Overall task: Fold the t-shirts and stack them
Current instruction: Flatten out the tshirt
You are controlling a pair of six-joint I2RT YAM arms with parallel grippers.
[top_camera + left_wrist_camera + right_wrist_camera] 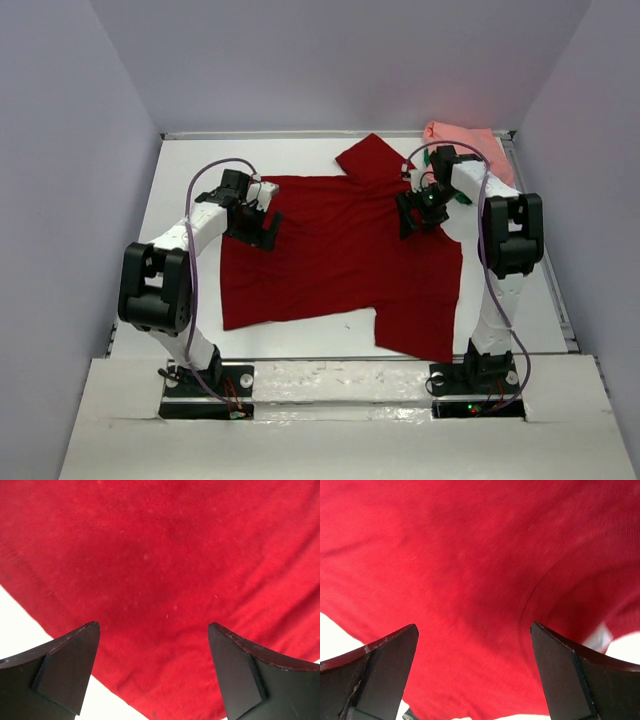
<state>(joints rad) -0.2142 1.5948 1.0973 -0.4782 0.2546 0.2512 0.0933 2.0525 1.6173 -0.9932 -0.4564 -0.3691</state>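
A dark red t-shirt [340, 250] lies spread on the white table, one sleeve at the back and one at the front right. My left gripper [262, 228] hovers open over its left edge; the left wrist view shows the red cloth [165, 570] between and beyond the wide-apart fingers, with nothing held. My right gripper [415, 215] hovers open over the shirt's right upper part; the right wrist view shows the red cloth [470, 565] with a curved seam. A salmon pink shirt [470, 145] lies bunched in the back right corner, with a bit of green fabric [462, 198] beside my right arm.
The white table [190, 170] is walled by pale panels at the back and sides. A raised rail [555, 290] runs along the table's right edge. Bare white surface shows left of the red shirt and in front of it.
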